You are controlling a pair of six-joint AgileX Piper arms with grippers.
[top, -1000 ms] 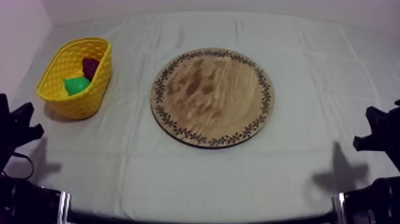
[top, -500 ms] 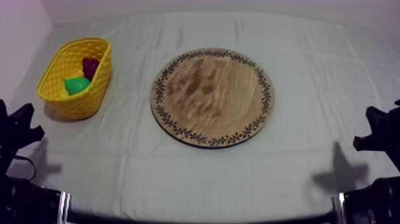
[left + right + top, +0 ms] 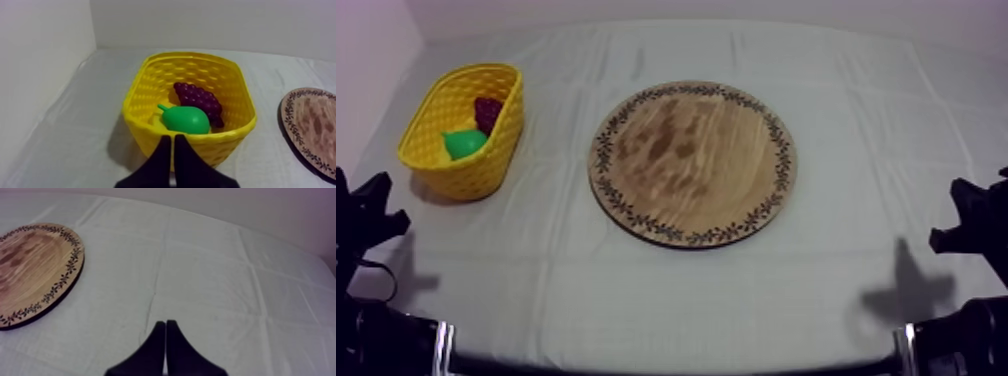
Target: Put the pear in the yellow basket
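Pear [image 3: 186, 119] lies inside the yellow basket [image 3: 135, 95], bright green and smooth, on its side with its short stalk [image 3: 161, 107] pointing at the basket's wall. It touches a bunch of dark purple grapes [image 3: 197, 97] that sits just behind it.

By the look of its glossy skin it is a light, stiff plastic toy, probably slippery. If it had to be taken up, the broad belly would give the surest hold, the fingers closing across its widest part. The thin stalk and the tapering neck would likely slide out.

From above, the basket stands at the left side of the bench [image 3: 856, 120], well apart from the wooden board [image 3: 691, 163], which carries nothing on its patterned face. Judged from that, the task looks done: the fruit is where it was meant to go.

Left claw [image 3: 172, 137] is clenched on nothing, its fingers lying together as a narrow wedge just before the basket's near wall. Right claw [image 3: 165, 323] is clenched likewise, over bare cloth at the far side, with the board's rim off to one side of it.
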